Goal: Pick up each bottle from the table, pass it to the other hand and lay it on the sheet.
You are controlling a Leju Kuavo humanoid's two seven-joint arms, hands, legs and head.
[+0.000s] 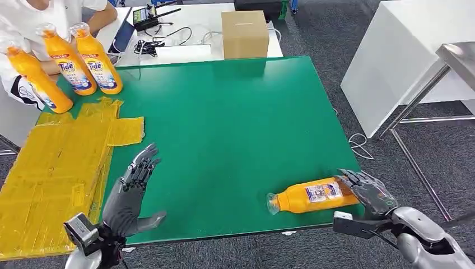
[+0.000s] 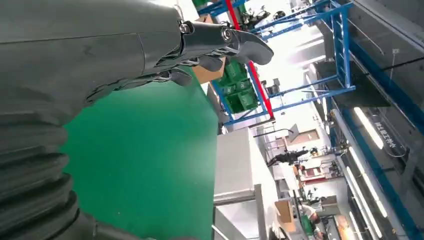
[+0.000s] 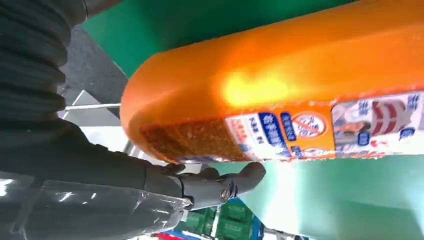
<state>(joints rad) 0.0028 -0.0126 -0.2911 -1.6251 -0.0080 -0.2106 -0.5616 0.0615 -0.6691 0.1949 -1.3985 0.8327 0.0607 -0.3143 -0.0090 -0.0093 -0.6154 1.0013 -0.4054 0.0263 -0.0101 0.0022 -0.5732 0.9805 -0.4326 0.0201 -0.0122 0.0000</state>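
An orange bottle [image 1: 311,196] [image 3: 280,85] with a blue and white label lies on its side near the front right of the green table [image 1: 224,123], cap pointing left. My right hand [image 1: 367,193] [image 3: 150,185] is at its base end, with fingers spread over the base and the thumb just beneath it, not closed. My left hand [image 1: 134,188] [image 2: 100,50] hovers open over the table's front left, palm turned inward and holding nothing. It is next to the yellow sheet [image 1: 56,162] on the left side.
Three more orange bottles [image 1: 67,61] stand at the back left by a person in white [image 1: 22,17]. A cardboard box [image 1: 245,33], cables and a device lie on the white desk behind. White furniture [image 1: 403,56] and a metal frame stand to the right.
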